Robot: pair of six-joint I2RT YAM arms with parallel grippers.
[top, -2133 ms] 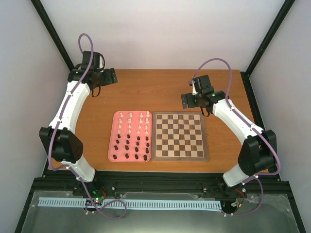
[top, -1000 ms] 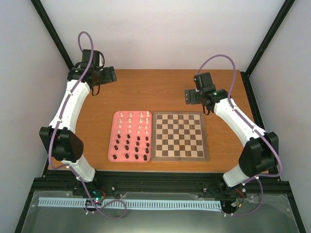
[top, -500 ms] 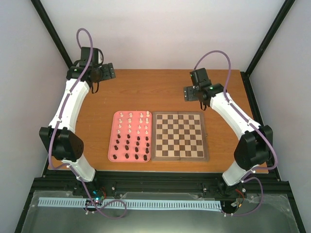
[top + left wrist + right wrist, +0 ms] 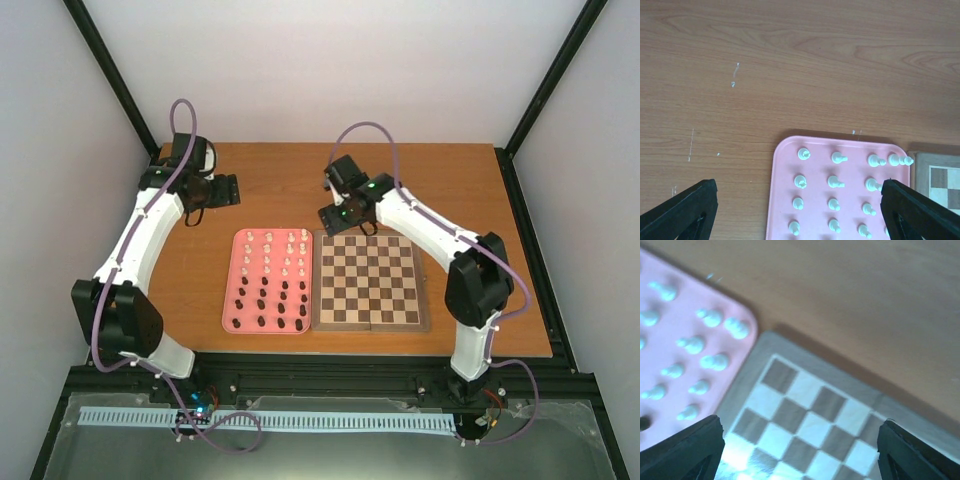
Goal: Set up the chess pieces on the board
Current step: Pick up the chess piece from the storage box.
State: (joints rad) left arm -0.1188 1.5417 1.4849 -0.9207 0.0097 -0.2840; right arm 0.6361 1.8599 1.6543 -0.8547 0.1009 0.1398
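Observation:
The board lies at the table's middle and no pieces stand on it. All the chess pieces stand in the pink tray to its left: white ones in the far rows, dark brown ones in the near rows. My left gripper hangs open beyond the tray's far left corner. In the left wrist view the gripper frames the white pieces. My right gripper hovers open over the board's far left corner. The right wrist view is blurred; there the gripper holds nothing above the board.
The tray butts against the board's left edge. Brown tabletop stretches behind both. Black frame posts rise at the far corners, and the table's edge runs along the right.
My right arm has swung left from beyond the board's far right corner to over its far left corner. The left gripper has shifted slightly nearer the tray.

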